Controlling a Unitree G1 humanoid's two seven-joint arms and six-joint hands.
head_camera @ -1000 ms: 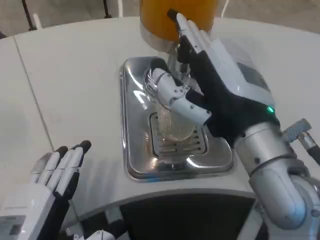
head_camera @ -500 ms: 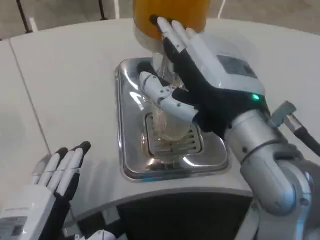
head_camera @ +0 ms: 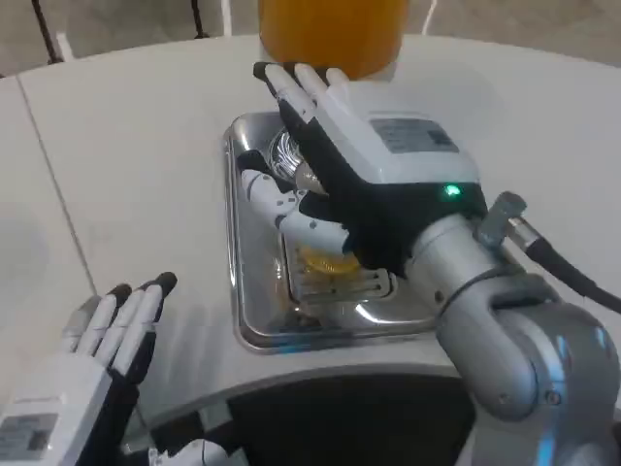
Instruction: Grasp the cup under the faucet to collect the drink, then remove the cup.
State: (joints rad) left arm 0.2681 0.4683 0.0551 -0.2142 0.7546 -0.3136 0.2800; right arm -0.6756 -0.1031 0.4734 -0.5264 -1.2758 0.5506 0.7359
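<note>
Cup (head_camera: 327,260) clear, orange drink inside, mostly hidden; right hand (head_camera: 374,170) open over it

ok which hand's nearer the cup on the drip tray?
Right. The right hand is over the cup on the drip tray, fingers open. The left hand hovers open over the white table, well off to the tray's lower left.

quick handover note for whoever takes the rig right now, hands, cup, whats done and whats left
Right hand: over the cup on the steel tray, thumb on its near side; a firm grip cannot be confirmed.
Left hand: open, idle above the table.
Cup: under the orange tank, some orange drink in it.
Faucet hidden by the hand.
Left: finish filling, take the cup away.
</note>
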